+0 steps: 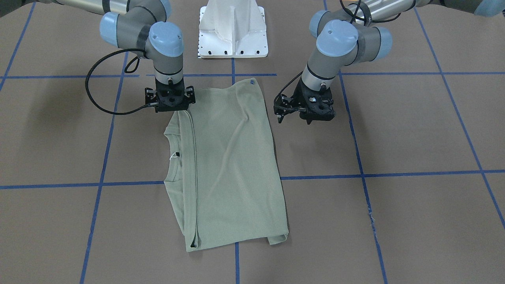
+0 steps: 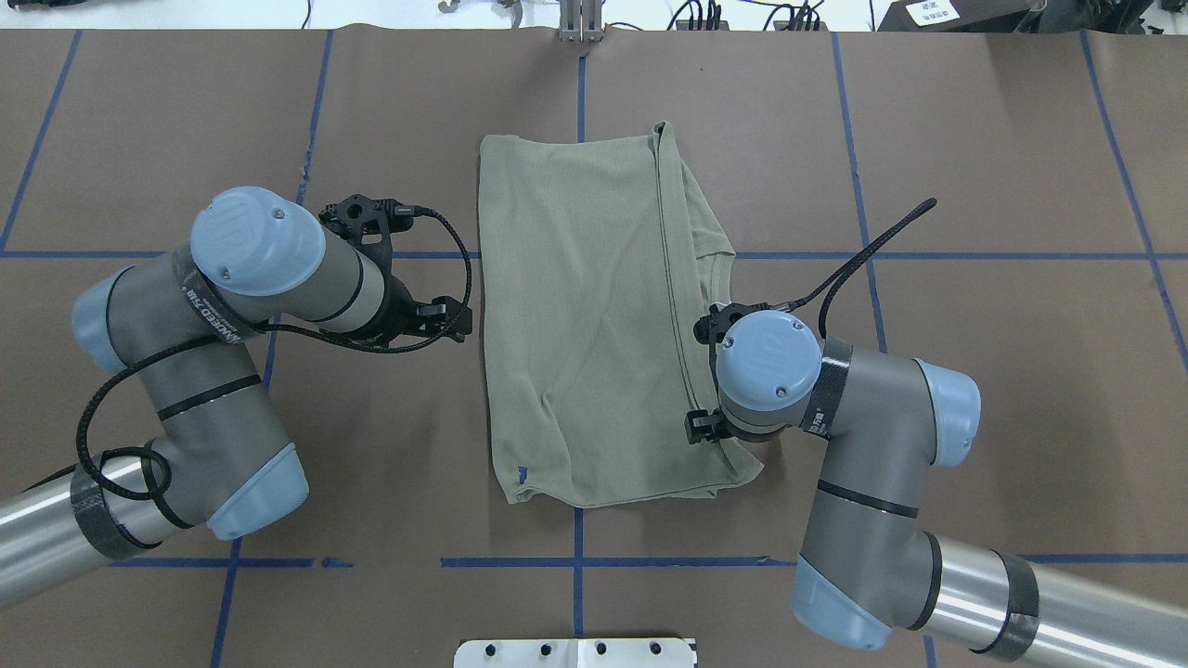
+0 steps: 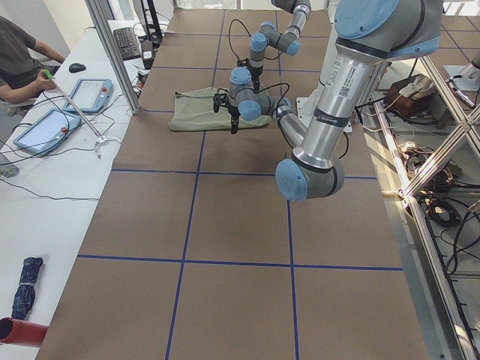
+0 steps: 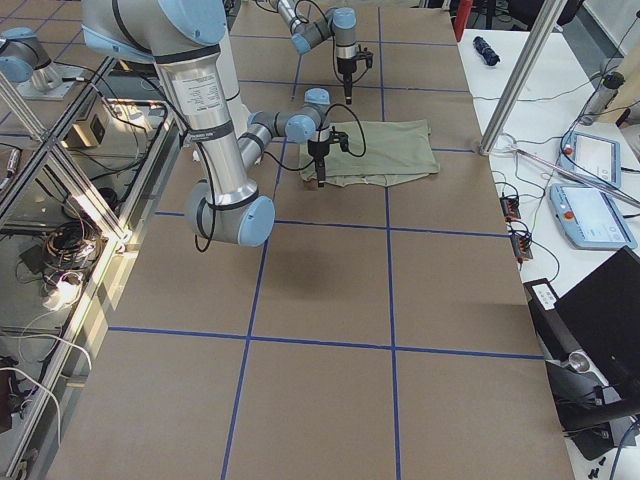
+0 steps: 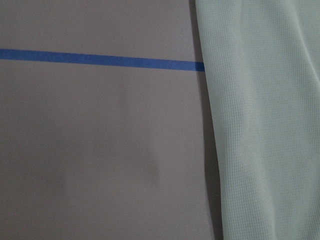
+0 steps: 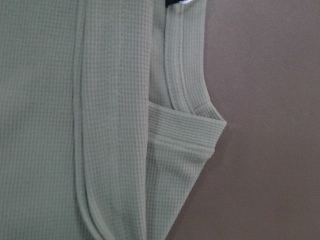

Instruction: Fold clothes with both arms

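On the desk, the shirt lay folded lengthwise; left hand beside, right hand above, both wide open; cross-fold seemed next.

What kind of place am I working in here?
Probably a robotics lab workcell, not a home: the table is brown paper gridded with blue tape, aluminium posts stand beside it, and a side bench holds teach pendants beside a seated person.

You see the sage-green shirt lying flat, folded lengthwise into a rough rectangle, with the collar along one long edge. The right gripper hangs over that edge, and the left gripper is just beside the opposite one.
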Tool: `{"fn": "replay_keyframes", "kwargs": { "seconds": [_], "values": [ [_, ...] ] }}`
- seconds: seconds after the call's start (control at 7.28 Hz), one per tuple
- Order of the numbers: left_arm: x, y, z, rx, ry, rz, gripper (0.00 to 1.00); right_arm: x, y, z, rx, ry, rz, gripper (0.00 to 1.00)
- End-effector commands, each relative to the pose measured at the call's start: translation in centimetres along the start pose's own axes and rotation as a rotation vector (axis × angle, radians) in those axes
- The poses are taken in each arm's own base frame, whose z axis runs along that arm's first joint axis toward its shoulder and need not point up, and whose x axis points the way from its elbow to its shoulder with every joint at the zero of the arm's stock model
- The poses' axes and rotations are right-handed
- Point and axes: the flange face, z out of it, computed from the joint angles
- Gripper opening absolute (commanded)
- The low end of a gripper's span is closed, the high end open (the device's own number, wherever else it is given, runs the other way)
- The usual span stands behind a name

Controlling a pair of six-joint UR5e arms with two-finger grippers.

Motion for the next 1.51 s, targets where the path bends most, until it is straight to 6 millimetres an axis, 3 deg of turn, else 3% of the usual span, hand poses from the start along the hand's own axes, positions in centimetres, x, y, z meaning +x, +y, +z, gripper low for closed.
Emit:
{"fn": "replay_keyframes", "kwargs": {
  "seconds": [0.0,0.41,0.55,0.82,1.24,1.37],
  "values": [
    [0.2,0.1,-0.1,0.000,0.003,0.000,1.00,1.1,-0.1,0.5,-0.002,0.014,0.010,1.00],
    [0.8,0.1,-0.8,0.001,0.021,-0.011,1.00,3.7,-0.5,1.2,-0.005,0.041,0.035,1.00],
    [0.7,0.2,-0.7,0.000,0.018,-0.011,1.00,5.4,-0.5,1.9,-0.011,0.060,0.027,1.00],
    [0.8,0.2,-0.8,0.001,0.019,-0.011,1.00,7.3,-1.2,0.6,0.006,0.054,0.023,1.00],
    [0.8,0.2,-0.8,0.001,0.021,-0.010,1.00,9.3,-2.2,1.0,0.006,0.076,0.020,1.00],
    [1.1,0.2,-1.0,0.002,0.025,-0.010,0.99,10.9,-2.7,1.1,0.009,0.091,-0.001,1.00]
  ]
}}
